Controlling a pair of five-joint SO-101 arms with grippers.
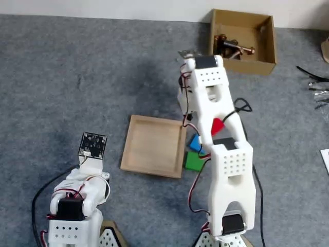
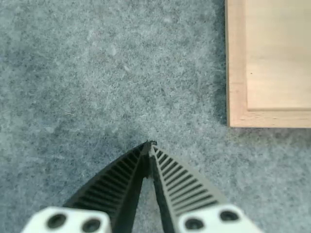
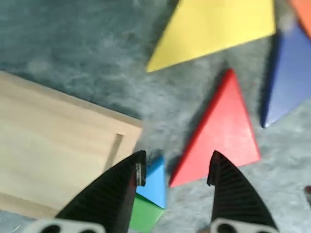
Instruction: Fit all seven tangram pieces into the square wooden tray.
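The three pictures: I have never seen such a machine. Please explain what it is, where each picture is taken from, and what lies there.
A left arm and a right arm, both robots, stand on a grey mat. One picture looks down from above; the others come from a camera on each wrist. The left claw is shut and empty, near the empty tray. The right claw is open, empty, above the red piece, beside a yellow piece and a dark blue piece.

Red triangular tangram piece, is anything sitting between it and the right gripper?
Nothing visible does. The right gripper is open right by the red triangular tangram piece, whose near corner shows between its fingers. A light blue tangram piece lies close to one finger, beside the square wooden tray, off to the side.
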